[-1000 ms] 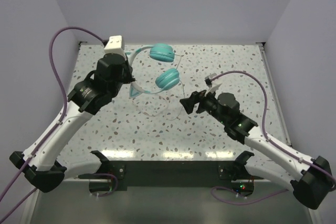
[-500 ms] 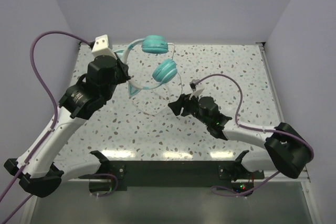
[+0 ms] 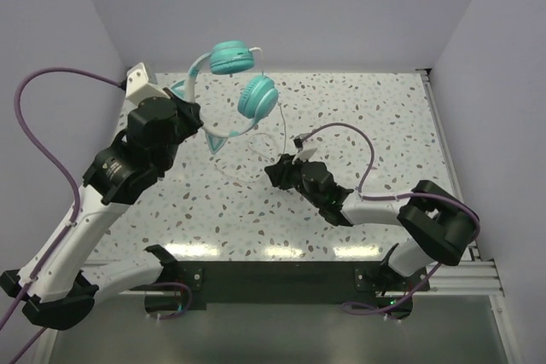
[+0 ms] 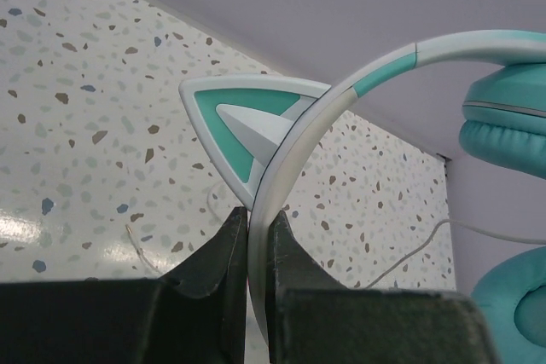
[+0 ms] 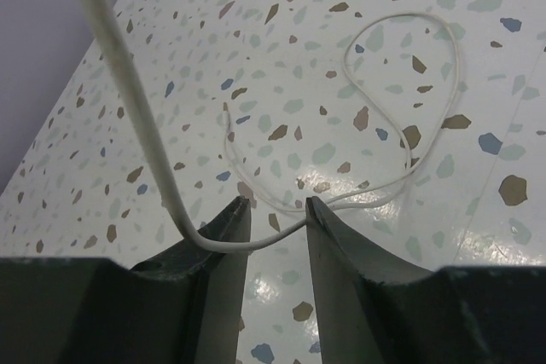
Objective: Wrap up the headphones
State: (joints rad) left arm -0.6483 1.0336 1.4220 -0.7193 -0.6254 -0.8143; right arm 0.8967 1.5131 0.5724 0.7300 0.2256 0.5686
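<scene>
The headphones [image 3: 256,95] hang in the air over the far left of the table, with two teal ear cups and a pale headband [image 3: 195,68]. My left gripper [image 3: 193,118] is shut on the headband [image 4: 294,134] just below a cat ear [image 4: 243,121]. Both ear cups show at the right of the left wrist view. The thin pale cable [image 3: 275,138] trails down to the table. My right gripper [image 3: 273,173] is open and low over the table, and the cable [image 5: 141,117] drapes across the gap between its fingers [image 5: 277,210]. The rest of the cable loops on the table [image 5: 401,83].
Speckled table [image 3: 384,117] with pale walls at the back and both sides. Thick purple robot cables [image 3: 341,130] arc at the left [image 3: 38,117] and above the right arm. A dark bar [image 3: 273,274] runs along the near edge.
My left gripper has lifted the headphones higher and toward the far left. My right gripper has moved left across the table and now has the hanging cable between its fingers.
</scene>
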